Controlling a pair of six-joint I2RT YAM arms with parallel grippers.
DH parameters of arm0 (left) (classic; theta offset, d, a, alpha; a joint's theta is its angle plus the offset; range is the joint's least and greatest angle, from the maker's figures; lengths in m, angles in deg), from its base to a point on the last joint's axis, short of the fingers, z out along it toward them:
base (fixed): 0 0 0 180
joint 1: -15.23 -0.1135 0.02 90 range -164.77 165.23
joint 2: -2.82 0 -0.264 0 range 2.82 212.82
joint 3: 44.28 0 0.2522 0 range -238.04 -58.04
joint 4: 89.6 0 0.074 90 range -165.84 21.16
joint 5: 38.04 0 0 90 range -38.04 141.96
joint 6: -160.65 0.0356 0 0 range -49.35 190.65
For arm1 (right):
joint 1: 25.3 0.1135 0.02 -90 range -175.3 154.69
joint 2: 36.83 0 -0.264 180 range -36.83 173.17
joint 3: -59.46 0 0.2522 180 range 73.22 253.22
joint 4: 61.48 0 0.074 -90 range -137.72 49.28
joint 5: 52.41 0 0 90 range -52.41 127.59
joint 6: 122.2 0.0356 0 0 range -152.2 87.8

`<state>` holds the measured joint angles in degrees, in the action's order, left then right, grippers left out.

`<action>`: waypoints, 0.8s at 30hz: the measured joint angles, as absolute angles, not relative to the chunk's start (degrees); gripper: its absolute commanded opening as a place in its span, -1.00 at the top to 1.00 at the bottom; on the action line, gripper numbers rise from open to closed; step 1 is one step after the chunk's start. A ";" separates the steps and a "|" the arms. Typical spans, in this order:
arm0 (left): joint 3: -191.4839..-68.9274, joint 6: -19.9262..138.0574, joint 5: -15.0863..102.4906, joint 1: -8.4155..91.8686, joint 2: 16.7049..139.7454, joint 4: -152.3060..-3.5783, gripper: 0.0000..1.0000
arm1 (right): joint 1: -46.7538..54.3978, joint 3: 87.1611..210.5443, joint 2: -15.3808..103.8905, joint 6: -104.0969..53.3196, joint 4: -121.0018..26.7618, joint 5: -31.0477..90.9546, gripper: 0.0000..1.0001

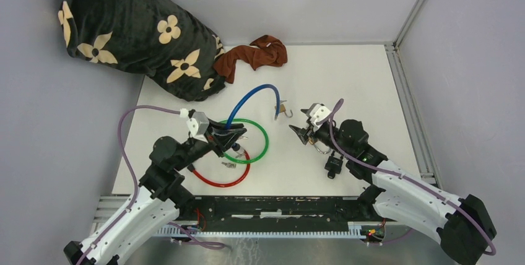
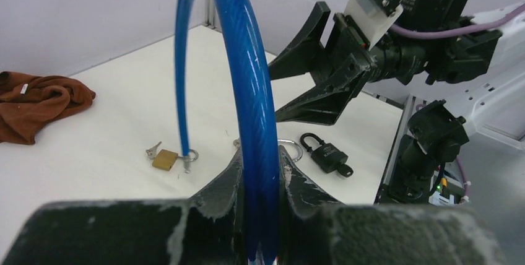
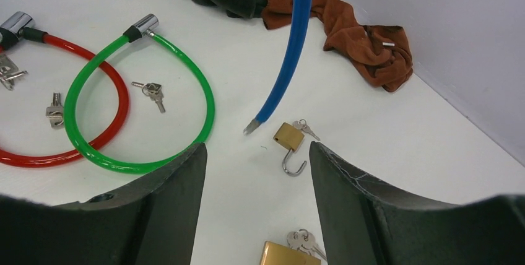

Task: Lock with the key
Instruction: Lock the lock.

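One side clenched, one slack.
Left gripper [image 2: 260, 175] clenches the blue cable [image 2: 246, 73]; right gripper [image 3: 255, 153] gapes near a brass padlock [image 3: 288, 136]; green cable [image 3: 205, 95], red cable [image 3: 119, 95] at left.

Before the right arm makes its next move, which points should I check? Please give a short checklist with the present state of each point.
1. Grip: the left gripper is shut on the blue cable: ok.
2. Free hand: the right gripper is open and holds nothing: ok.
3. The shackle of the brass padlock near the cable stands open: ok.
4. The cable's free end passes through that shackle: not ok, it is beside the padlock.
5. The key sits in the padlock: cannot tell.
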<state>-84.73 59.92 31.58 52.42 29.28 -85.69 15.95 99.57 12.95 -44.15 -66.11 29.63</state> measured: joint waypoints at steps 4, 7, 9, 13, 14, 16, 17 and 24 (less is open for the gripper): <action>-83.88 58.98 30.77 51.87 27.29 -86.23 0.96 | 15.95 95.52 14.83 -42.33 -72.95 29.93 -0.41; -83.88 58.90 30.34 51.76 26.33 -86.25 0.95 | 15.95 94.98 18.59 -41.70 -76.05 29.85 -0.54; -83.88 58.90 29.94 51.61 26.06 -86.14 0.95 | 15.95 95.44 21.83 -41.46 -78.37 29.71 -0.71; -83.88 58.90 28.87 51.21 25.78 -85.20 0.95 | 15.91 97.53 28.78 -41.09 -83.81 29.71 -0.95; -83.88 58.85 28.81 51.08 25.74 -84.99 0.95 | 15.88 97.99 30.05 -41.04 -84.93 29.67 -0.91; -83.88 58.57 28.43 50.49 25.52 -84.88 0.96 | 15.62 99.30 32.84 -41.04 -87.11 29.28 -0.82; -83.88 58.48 28.24 50.25 25.41 -84.85 0.95 | 15.43 99.89 34.02 -41.04 -88.05 28.99 -0.76; -83.88 58.35 26.03 49.31 24.86 -84.88 0.96 | 13.44 100.83 39.05 -40.26 -94.92 26.57 -0.24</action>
